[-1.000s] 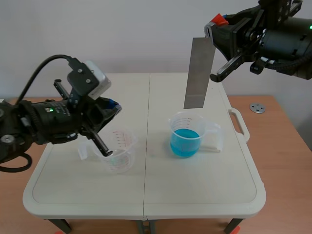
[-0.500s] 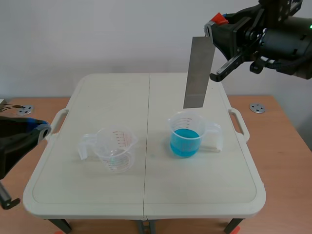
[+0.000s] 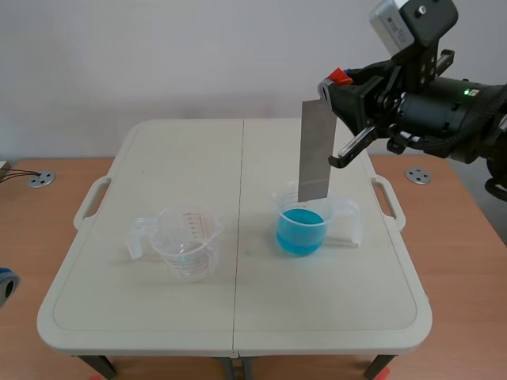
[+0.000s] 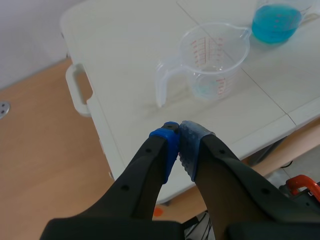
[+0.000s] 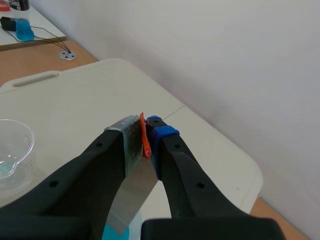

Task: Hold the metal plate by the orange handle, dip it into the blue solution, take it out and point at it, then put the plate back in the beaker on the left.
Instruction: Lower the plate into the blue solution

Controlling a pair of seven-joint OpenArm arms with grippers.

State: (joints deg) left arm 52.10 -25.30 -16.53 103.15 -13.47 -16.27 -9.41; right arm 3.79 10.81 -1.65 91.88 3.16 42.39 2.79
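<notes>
I count two beakers: one empty beaker (image 3: 187, 242), one blue-filled beaker (image 3: 302, 222). One metal plate (image 3: 314, 150), one table (image 3: 325, 293).

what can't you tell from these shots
Plate tip: in the scene view its lower edge overlaps the blue beaker rim, so whether it touches the solution is unclear.
Handle: mostly hidden by the fingers of the right gripper, both views.
Left gripper: almost wholly cut off by the scene view's edge.
Empty beaker scale numbers: too small to read.
</notes>
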